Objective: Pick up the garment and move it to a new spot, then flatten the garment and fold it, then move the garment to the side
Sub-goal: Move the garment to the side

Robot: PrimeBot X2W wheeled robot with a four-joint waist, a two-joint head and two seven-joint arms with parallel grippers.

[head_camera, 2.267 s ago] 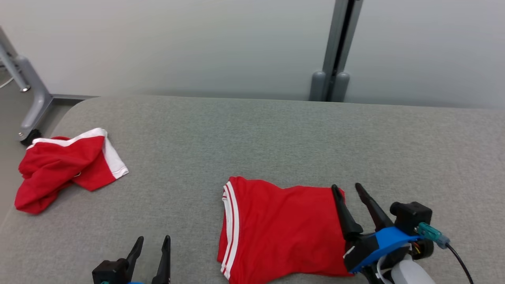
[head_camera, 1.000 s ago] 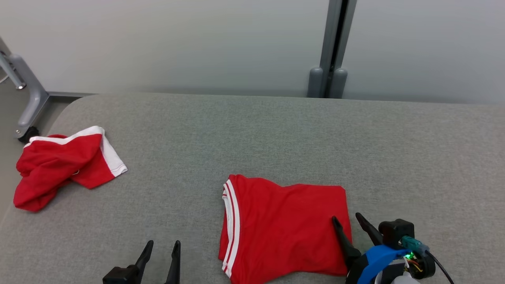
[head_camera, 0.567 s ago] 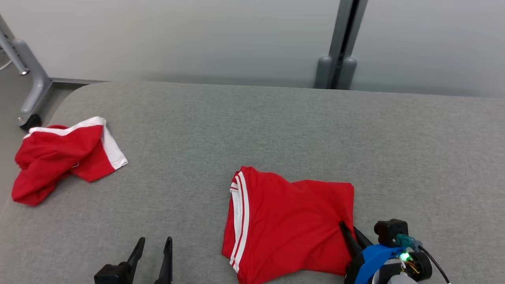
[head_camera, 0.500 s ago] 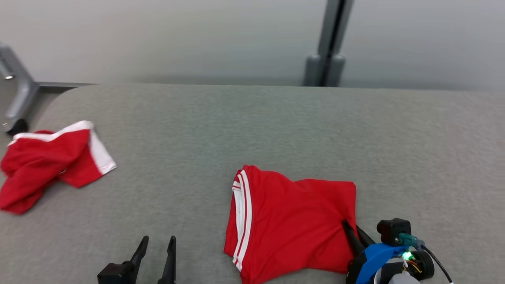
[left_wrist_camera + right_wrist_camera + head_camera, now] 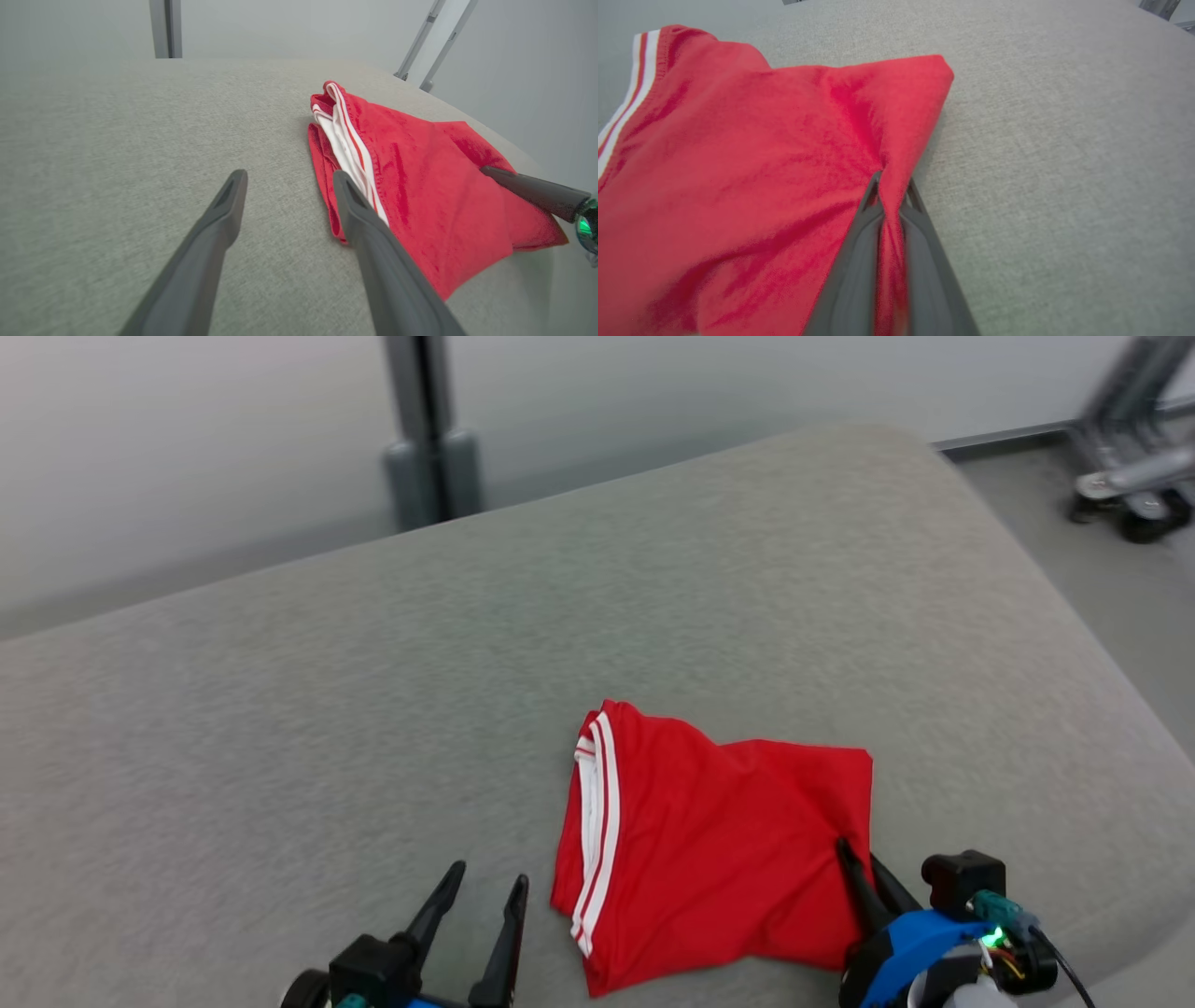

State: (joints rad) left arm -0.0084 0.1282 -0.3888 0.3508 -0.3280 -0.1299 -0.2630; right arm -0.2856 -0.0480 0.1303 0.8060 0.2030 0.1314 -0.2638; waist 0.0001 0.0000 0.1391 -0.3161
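One edge of the garment [image 5: 709,840] sits clamped in my right jaws (to drag it aside, I reckon); left jaws apart, empty.

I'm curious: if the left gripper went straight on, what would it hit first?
The left gripper would likely meet bare grey table first, close beside the striped edge of the red garment; depth is unclear.

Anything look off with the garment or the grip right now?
Nothing damaged. The right gripper pinches the garment at its right edge, bunching creases toward the pinch, and the striped corner peaks, so the fold sits slightly askew. The left gripper hangs open beside it.
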